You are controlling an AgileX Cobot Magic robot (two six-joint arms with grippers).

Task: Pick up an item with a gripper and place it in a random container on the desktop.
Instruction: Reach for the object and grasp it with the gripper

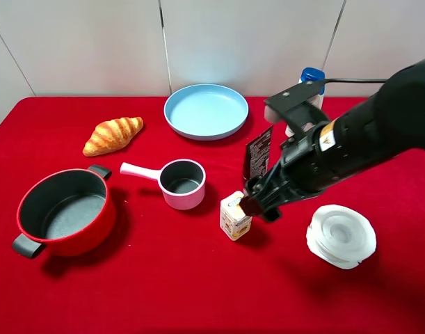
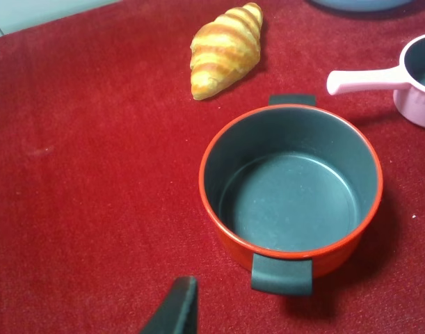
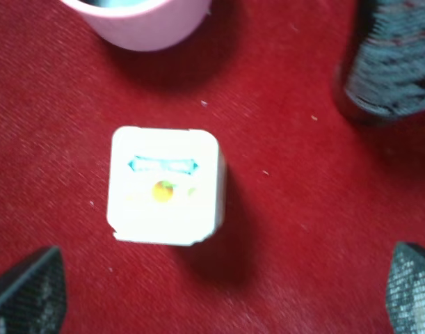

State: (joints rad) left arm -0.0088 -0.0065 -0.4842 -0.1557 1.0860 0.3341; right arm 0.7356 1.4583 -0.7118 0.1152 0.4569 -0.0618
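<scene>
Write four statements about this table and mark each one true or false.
1. The right gripper is shut on the carton. False: its jaws stand open over the carton, which stands on the red cloth.
2. The blue dish holds nothing. True.
3. The croissant lies inside the red pot. False: it lies on the cloth, outside the empty pot.
4. The carton stands apart from the pink saucepan. True.

White-blue bottle [image 1: 311,75] mostly hidden behind right arm [image 1: 365,139]; carton [image 3: 163,184] print blurred.
</scene>
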